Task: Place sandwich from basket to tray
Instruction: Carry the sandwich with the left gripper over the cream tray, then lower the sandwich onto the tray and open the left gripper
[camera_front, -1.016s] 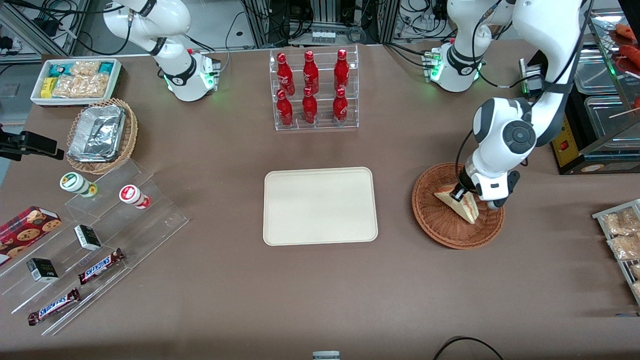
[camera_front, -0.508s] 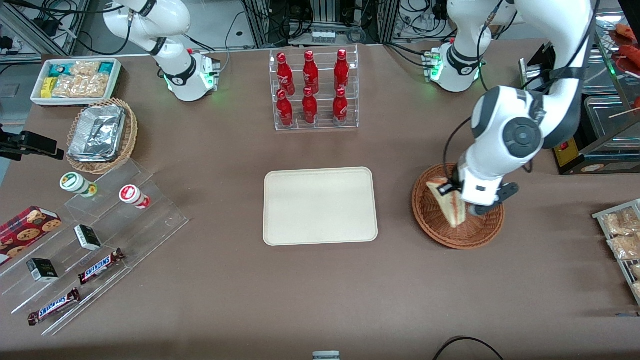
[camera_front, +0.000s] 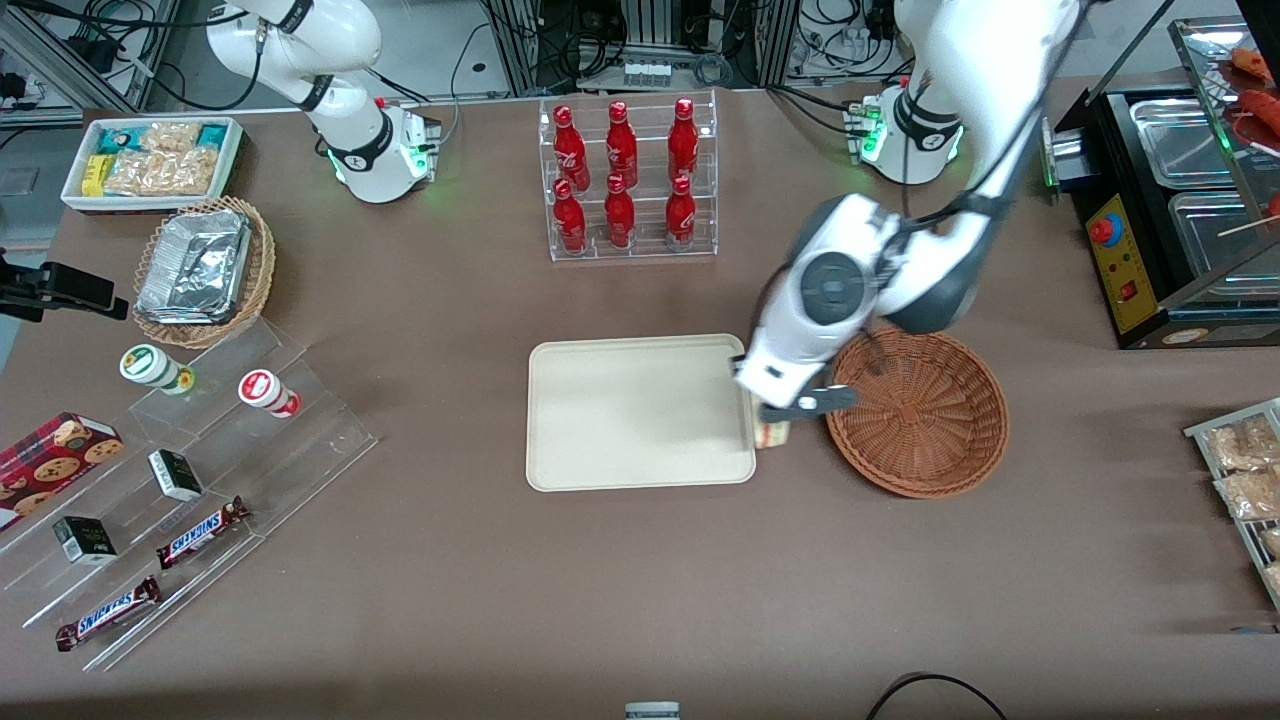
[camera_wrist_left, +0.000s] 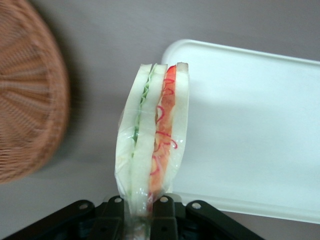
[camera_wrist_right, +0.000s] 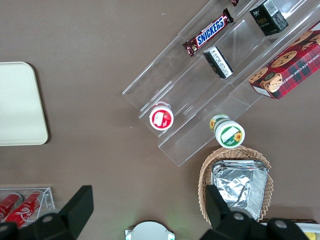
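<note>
We note the sandwich (camera_wrist_left: 152, 140), wrapped in clear film, held edge-up w/ filling stripe showing, above the gap btwn basket (camera_front: 920, 415) & tray (camera_front: 640, 412), just off the tray's rim. Gripper (camera_wrist_left: 137, 210) is clamped on its lower end. Brown surface (camera_front: 600, 580) below.

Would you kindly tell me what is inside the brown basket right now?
Nothing: the basket shows only bare weave. The sandwich hangs in the gripper above the tray edge; the arm hides part of the basket's rim.
</note>
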